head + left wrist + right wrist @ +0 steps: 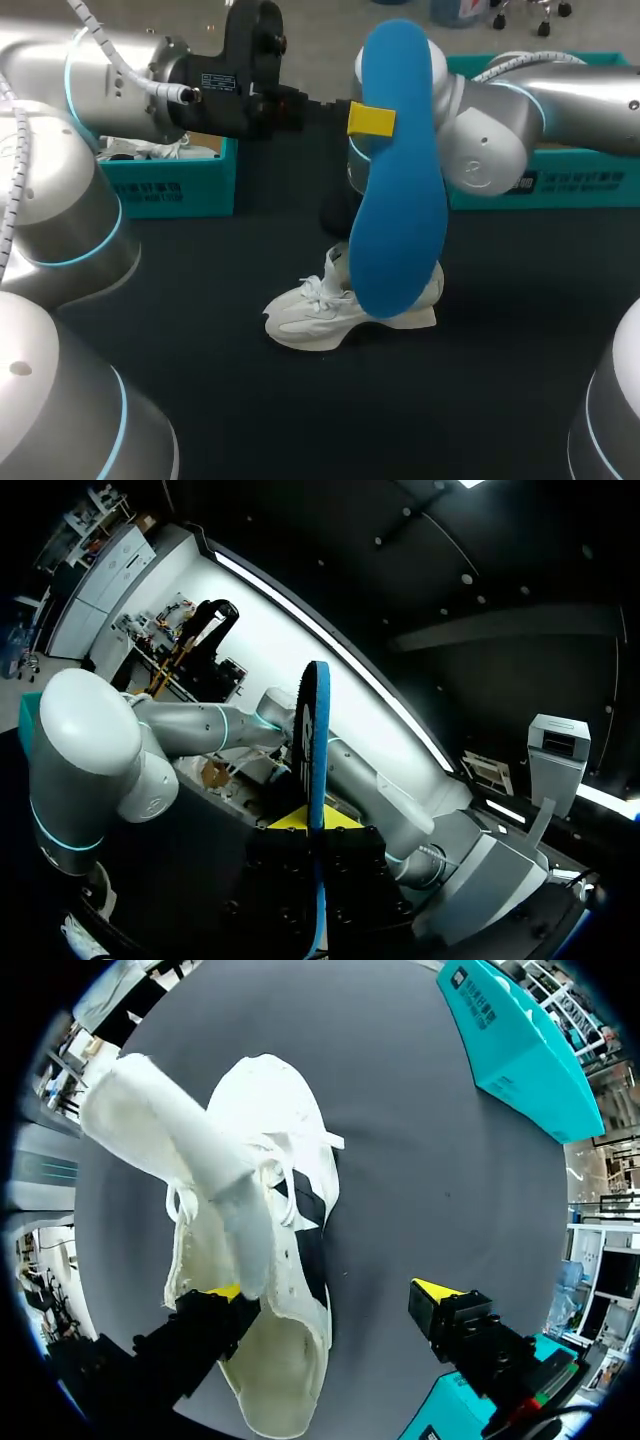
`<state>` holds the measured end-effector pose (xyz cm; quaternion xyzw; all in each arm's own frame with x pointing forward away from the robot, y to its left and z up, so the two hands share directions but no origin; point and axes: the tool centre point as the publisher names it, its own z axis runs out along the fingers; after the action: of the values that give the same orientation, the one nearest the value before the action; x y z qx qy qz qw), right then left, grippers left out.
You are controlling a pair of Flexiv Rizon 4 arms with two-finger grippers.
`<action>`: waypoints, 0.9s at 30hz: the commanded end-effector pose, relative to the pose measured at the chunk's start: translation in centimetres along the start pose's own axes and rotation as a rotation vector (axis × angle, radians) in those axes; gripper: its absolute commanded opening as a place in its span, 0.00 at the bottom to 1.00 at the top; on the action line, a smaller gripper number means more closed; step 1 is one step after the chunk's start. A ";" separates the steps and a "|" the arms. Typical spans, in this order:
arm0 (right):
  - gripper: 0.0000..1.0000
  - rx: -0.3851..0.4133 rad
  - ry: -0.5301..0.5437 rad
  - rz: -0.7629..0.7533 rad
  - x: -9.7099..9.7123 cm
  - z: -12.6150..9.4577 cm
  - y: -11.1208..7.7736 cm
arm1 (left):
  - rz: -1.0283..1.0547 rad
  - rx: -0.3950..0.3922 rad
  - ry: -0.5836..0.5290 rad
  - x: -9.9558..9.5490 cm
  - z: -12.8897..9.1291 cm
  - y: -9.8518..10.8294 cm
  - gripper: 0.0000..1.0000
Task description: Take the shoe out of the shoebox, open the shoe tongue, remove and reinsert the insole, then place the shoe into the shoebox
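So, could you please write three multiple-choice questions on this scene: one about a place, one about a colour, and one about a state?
1. Where is the insole relative to the shoe?
A inside it
B out of it, held up in the air
C lying flat under it

2. What colour is the insole?
A blue
B white
C red

3. In what state is the right gripper?
A shut on the insole
B open
C shut on a shoelace

Answers:
1 B: the left gripper is shut on the insole and holds it upright, off the shoe.
2 A: its broad face is blue in the head view.
3 B: its fingers stand far apart, one at the shoe's opening and the other clear of the shoe.
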<state>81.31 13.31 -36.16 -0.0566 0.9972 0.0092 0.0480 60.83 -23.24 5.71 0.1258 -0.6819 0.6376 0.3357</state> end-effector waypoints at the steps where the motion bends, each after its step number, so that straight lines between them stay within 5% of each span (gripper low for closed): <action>1: 0.64 0.007 0.028 0.007 0.0 2.1 0.2 | 0.000 0.001 0.000 -0.1 0.2 0.0 0.00; 2: 0.47 0.006 0.033 0.012 0.2 2.2 0.0 | 0.000 0.001 0.000 -0.1 0.2 0.0 0.00; 5: 0.38 0.011 0.045 0.036 0.6 2.6 -0.8 | 0.000 0.001 0.000 -0.1 0.2 0.0 0.00; 7: 0.16 0.012 0.053 0.035 0.8 2.9 -0.8 | 0.000 0.001 0.000 -0.1 0.2 0.0 0.00; 10: 0.00 0.010 0.071 0.047 1.1 3.4 -1.0 | 0.000 0.001 0.000 -0.1 0.2 0.0 0.00; 27: 0.00 0.014 0.094 0.054 1.3 3.6 -1.1 | 0.000 0.001 0.000 -0.1 0.2 0.0 0.00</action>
<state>80.41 11.98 -39.75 -0.0291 0.9996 0.0017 0.0017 60.83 -23.24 5.70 0.1259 -0.6819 0.6376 0.3357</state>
